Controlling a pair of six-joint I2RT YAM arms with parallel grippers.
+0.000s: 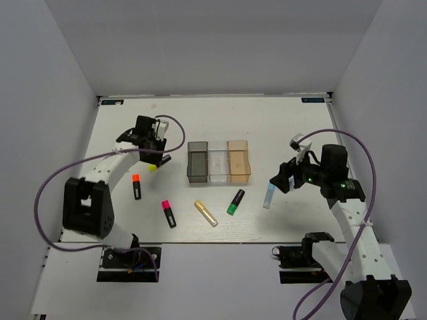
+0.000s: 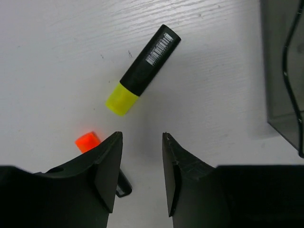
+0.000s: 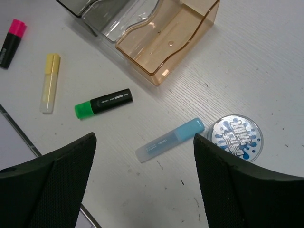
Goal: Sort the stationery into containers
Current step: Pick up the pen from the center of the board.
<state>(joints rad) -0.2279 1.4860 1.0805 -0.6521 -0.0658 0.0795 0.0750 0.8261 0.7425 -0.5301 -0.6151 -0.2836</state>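
Note:
Three joined containers stand mid-table: dark grey [image 1: 197, 161], clear [image 1: 218, 163], orange [image 1: 239, 161]. My left gripper [image 2: 142, 137] hovers open over bare table, nothing between its fingers. A black highlighter with a yellow cap [image 2: 142, 71] lies just ahead of it, and an orange-capped one [image 2: 87, 141] is partly hidden under the left finger. My right gripper [image 3: 145, 141] stands wide open above the light blue tube [image 3: 170, 140]. The round blue-white roll [image 3: 236, 137] lies beside its right finger. Black-green [image 3: 103, 103], yellow [image 3: 49, 83] and black-pink [image 3: 12, 37] highlighters lie loose.
White walls close in the table on three sides. The loose highlighters lie in a row between the containers and the near edge [image 1: 213, 241]. The dark grey bin's wall [image 2: 282, 71] stands close to the right of my left gripper.

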